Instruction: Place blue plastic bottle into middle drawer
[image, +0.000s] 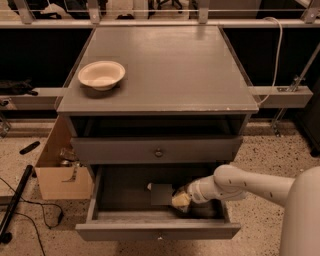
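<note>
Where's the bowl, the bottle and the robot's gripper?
bowl (101, 74): camera view, its inside.
blue plastic bottle (160, 194): camera view, dark label patch.
gripper (181, 200): camera view, its tip, inside the middle drawer (157, 231).

No legible text anywhere; claw (181, 200) inside the middle drawer (125, 231).
</note>
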